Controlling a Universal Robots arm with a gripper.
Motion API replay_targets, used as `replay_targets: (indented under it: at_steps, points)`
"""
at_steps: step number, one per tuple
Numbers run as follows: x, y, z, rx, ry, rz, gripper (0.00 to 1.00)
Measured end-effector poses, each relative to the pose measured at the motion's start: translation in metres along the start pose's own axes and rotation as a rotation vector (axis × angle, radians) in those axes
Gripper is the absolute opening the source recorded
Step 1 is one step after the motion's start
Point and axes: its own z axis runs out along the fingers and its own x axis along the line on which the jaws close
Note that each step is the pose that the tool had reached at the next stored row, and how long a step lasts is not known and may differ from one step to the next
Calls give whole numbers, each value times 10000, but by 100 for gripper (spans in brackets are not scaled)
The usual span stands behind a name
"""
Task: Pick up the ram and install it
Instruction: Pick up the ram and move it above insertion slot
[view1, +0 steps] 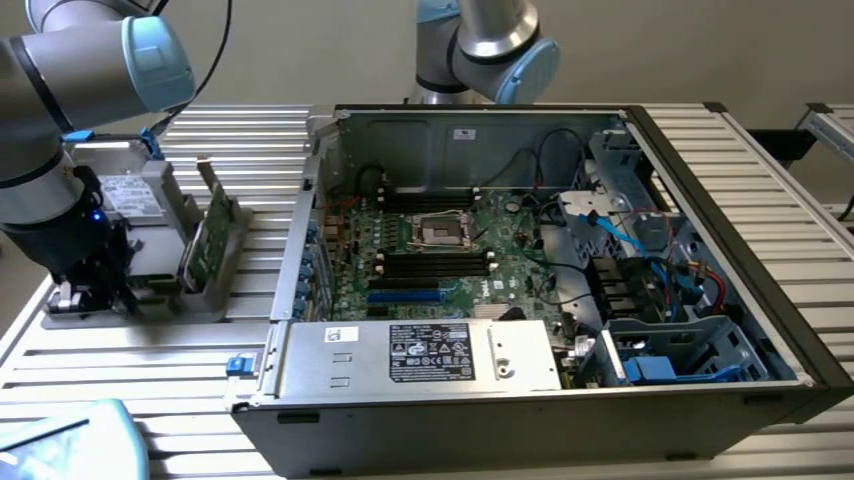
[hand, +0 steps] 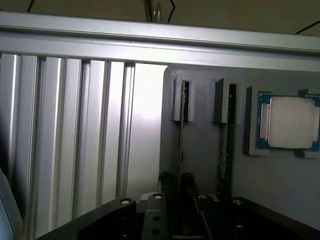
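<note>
The gripper (hand: 176, 181) lies closest to the wrist camera, its black body and bolt heads filling the near edge of that view above a grey tray (hand: 200, 150). Just beyond it the ram (hand: 181, 142) stands on edge, seen as a thin line that runs from a raised slot block on the tray toward the gripper. The gripper is not yet clamped on the ram. A second stick (hand: 226, 145) stands parallel beside the ram in its own slot block. Past that, a square silver-topped processor (hand: 292, 122) lies flat in a recess of the same tray. On the ram's other side the tray ends, and the ribbed aluminium table (hand: 75, 140) begins. At the exterior view's left, the arm (view1: 54, 130) reaches down to the tray's near end. Both green sticks rise from the tray just to the exterior view's right of it, and a grey drive (view1: 134, 195) sits behind it. An open computer case (view1: 727, 180) fills the centre and right of that frame, with its motherboard (view1: 441, 235) lying flat inside. Dark memory slots (view1: 430, 262) cross the board's middle, and a silver power supply (view1: 420, 352) sits along the case's near edge.
</note>
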Motion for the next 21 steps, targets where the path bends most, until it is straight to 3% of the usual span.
replay_targets:
  at_steps: [2, 21]
  points:
    - [0, 0, 0, 1, 1, 0, 14]
    - [1, -4, -2, 3, -13, -1, 14]
